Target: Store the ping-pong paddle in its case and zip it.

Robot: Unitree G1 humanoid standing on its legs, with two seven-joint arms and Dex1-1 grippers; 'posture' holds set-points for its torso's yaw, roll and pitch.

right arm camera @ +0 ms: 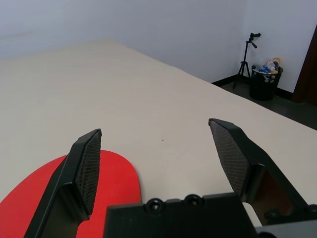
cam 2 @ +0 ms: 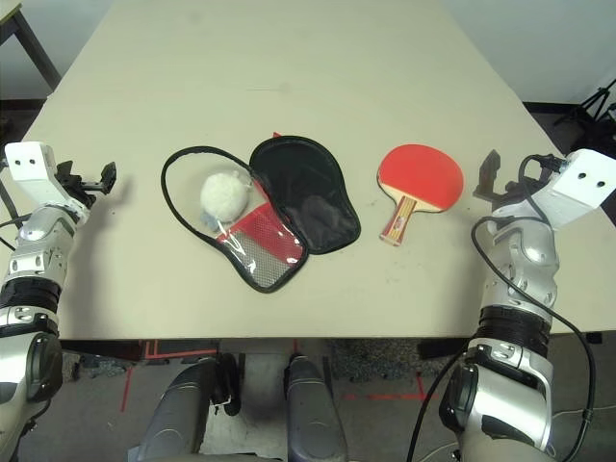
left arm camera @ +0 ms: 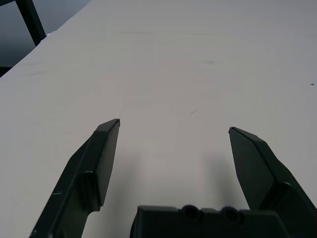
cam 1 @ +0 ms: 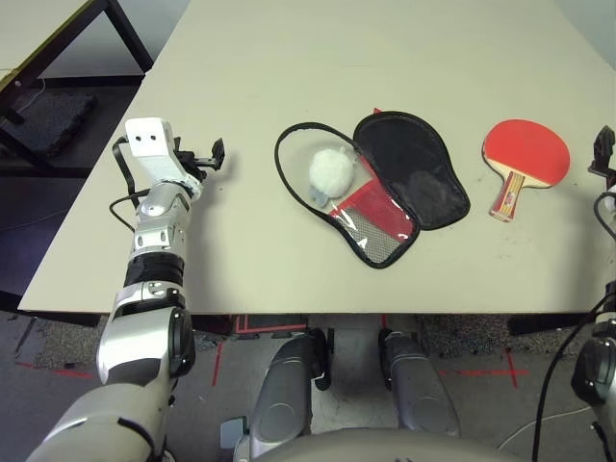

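1. My left gripper (left arm camera: 173, 130) hangs over bare table (cam 1: 289, 58) well to the left of the case, its fingers spread wide with nothing between them.
2. My right gripper (right arm camera: 156, 134) is at the right side of the table, fingers likewise wide apart and empty; the red blade of the ping-pong paddle (cam 2: 418, 182) lies just beneath its left finger (right arm camera: 84, 173), not touched.
3. The ping-pong paddle lies flat, red face up, handle towards me, to the right of the case and apart from it.
4. The case (cam 2: 303, 192) lies unzipped and spread open in the middle of the table, black lining upward on its right half, the mesh pocket (cam 2: 262, 255) nearest me.
5. A fluffy white ball (cam 2: 225, 193) sits within the open loop of the black zipper edge (cam 2: 169, 188) on the case's left half.
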